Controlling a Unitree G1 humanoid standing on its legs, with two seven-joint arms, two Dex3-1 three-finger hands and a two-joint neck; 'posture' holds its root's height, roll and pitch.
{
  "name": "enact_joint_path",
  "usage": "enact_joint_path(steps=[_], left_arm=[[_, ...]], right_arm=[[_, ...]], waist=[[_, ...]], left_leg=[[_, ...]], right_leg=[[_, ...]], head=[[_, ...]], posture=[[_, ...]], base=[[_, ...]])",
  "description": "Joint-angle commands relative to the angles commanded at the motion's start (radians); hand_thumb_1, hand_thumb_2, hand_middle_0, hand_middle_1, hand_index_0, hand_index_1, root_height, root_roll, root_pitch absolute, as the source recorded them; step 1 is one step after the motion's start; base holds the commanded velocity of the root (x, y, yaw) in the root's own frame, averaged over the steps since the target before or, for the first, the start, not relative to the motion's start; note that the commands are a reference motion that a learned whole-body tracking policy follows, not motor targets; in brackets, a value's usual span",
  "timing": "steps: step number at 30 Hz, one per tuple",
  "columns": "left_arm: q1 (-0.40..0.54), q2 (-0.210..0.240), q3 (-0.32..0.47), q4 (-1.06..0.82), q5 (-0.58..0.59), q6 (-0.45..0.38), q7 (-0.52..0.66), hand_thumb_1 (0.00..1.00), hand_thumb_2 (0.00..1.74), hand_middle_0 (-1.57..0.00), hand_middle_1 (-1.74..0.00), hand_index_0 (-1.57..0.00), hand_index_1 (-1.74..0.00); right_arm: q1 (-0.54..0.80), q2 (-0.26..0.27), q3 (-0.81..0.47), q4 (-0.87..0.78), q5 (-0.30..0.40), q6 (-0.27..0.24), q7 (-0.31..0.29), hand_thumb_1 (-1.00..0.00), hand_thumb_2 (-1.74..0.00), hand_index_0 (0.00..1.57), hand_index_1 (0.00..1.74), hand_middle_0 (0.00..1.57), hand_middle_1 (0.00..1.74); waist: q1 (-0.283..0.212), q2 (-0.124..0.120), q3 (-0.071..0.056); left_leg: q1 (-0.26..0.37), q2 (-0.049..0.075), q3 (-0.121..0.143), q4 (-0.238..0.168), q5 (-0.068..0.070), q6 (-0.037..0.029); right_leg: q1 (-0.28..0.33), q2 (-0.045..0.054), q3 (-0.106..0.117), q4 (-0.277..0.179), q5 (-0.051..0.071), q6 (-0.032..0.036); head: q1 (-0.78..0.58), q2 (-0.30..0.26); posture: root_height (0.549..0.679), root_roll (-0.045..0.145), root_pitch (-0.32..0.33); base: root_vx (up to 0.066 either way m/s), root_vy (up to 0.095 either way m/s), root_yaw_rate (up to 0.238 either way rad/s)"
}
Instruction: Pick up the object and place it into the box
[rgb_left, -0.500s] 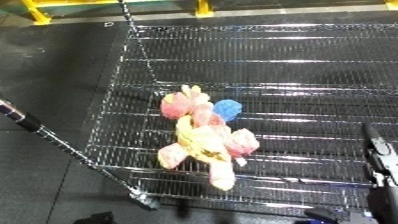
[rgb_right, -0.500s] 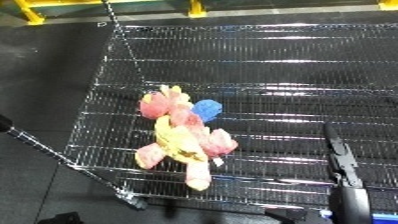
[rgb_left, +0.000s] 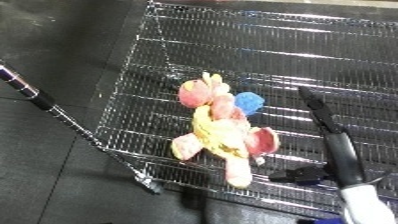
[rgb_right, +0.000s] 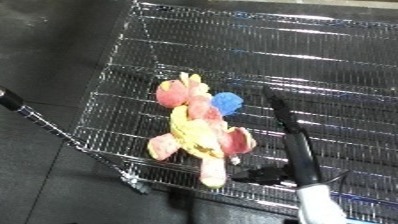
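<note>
Setting: dark floor under a silver wire shelf (rgb_left: 266, 55).
Object: one plush toy (rgb_left: 222, 132), pink, yellow and blue, lies on the wire near the front left corner.
Right hand (rgb_left: 330, 142): one in view, fingers straight, thumb spread, holding nothing, just right of the toy.
Left hand: not visible.
Bin: a blue edge in view at the bottom, right of centre.
Approach: I judge it should close round the plush body, not the thin leg.

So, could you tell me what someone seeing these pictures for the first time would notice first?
The eye goes straight to the bright plush toy, yellow and pink with a blue patch, lying on the wire mesh surface near its front left corner. Next comes the robot's right hand, black with straight fingers, reaching in from the lower right just beside the toy without touching it. Dark floor lies to the left.
</note>
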Motion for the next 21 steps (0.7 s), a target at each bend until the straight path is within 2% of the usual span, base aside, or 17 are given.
enact_joint_path(steps=[8, 15, 18, 21], left_arm=[[-0.005, 0.008, -0.036, 0.005, -0.019, -0.023, 0.000, 1.00, 1.74, -1.57, -1.74, -1.57, -1.74], [-0.001, 0.017, -0.073, 0.012, -0.032, -0.036, -0.004, 1.00, 1.74, -1.57, -1.74, -1.57, -1.74], [0.000, 0.022, -0.084, 0.008, -0.032, -0.041, -0.003, 1.00, 1.74, -1.57, -1.74, -1.57, -1.74], [0.014, 0.025, -0.087, -0.007, -0.028, -0.047, -0.006, 1.00, 1.74, -1.57, -1.74, -1.57, -1.74]], right_arm=[[-0.150, 0.017, 0.090, 0.164, -0.011, 0.004, -0.003, 0.00, 0.00, 0.00, 0.00, 0.00, 0.00], [-0.231, 0.029, 0.145, 0.309, -0.009, 0.017, 0.003, 0.00, 0.00, 0.00, 0.00, 0.00, 0.00], [-0.268, 0.026, 0.186, 0.386, -0.045, 0.024, 0.014, 0.00, 0.00, 0.00, 0.00, 0.00, 0.00], [-0.288, 0.024, 0.232, 0.430, -0.110, 0.033, 0.026, 0.00, 0.00, 0.00, 0.00, 0.00, 0.00]], waist=[[0.043, 0.005, 0.000], [0.077, 0.000, 0.000], [0.091, 0.004, 0.000], [0.101, 0.008, 0.000]], left_leg=[[-0.056, -0.008, -0.020, 0.021, -0.004, -0.0008], [-0.100, -0.010, -0.039, 0.030, -0.007, -0.0023], [-0.121, -0.013, -0.047, 0.035, -0.009, -0.0031], [-0.137, -0.015, -0.054, 0.039, -0.011, -0.0035]], right_leg=[[-0.034, -0.0048, -0.014, -0.002, 0.009, 0.0008], [-0.057, -0.0037, -0.030, -0.014, 0.018, 0.0022], [-0.070, -0.0031, -0.036, -0.014, 0.020, 0.0021], [-0.079, -0.0022, -0.041, -0.014, 0.020, 0.0015]], head=[[0.095, 0.011], [0.134, 0.038], [0.150, 0.052], [0.158, 0.062]], posture=[[0.637, 0.010, -0.076], [0.638, -0.002, -0.041], [0.638, -0.006, -0.026], [0.638, -0.009, -0.013]], base=[[0.000, 0.030, 0.087], [0.005, 0.016, 0.075], [-0.002, 0.018, 0.071], [-0.002, 0.017, 0.066]])
